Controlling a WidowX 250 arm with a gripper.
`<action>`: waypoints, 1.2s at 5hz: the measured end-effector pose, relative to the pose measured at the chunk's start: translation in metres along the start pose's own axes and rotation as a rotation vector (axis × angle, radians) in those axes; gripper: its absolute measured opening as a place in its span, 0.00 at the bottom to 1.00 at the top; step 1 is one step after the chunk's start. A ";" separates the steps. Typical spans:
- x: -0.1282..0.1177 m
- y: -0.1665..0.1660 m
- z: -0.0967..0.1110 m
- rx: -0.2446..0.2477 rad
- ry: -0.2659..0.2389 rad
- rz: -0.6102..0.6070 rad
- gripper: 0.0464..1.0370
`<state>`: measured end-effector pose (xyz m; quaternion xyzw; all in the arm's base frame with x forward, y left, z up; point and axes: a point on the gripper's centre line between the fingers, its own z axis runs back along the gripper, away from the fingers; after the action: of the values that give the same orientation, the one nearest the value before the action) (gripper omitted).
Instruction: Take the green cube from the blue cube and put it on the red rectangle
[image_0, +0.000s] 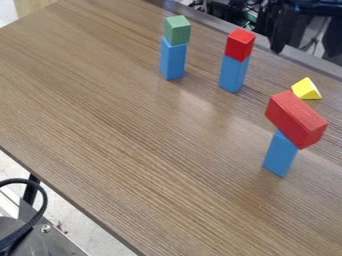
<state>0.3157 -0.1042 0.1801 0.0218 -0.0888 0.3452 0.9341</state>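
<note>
- The green cube (178, 30) sits on top of an upright blue block (173, 59), toward the far side of the wooden desk (133, 145).
- To the right of that stack, a red cube (240, 44) rests on a second upright blue block (233, 73).
- The red rectangle (296, 119) lies across the top of a third upright blue block (280, 154), nearer the camera and at the right; its ends jut out past the block below. The green cube is well apart from it.
- A yellow triangular block (306, 89) lies on the desk just beyond the red rectangle.
- The black end effector (277, 32) is at the upper right, by the desk's far edge; I cannot tell whether it is wide or narrow.
- At the lower left, a dark cable (41, 206) curves beside the desk, near a grey metal plate (57, 242).
</note>
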 end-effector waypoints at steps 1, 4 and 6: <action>-0.003 0.001 -0.011 0.030 0.017 -0.005 0.96; 0.051 0.012 -0.024 0.046 0.054 0.119 0.96; 0.085 0.034 -0.032 0.024 0.080 0.113 0.96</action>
<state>0.3616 -0.0209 0.1632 0.0142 -0.0481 0.3991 0.9155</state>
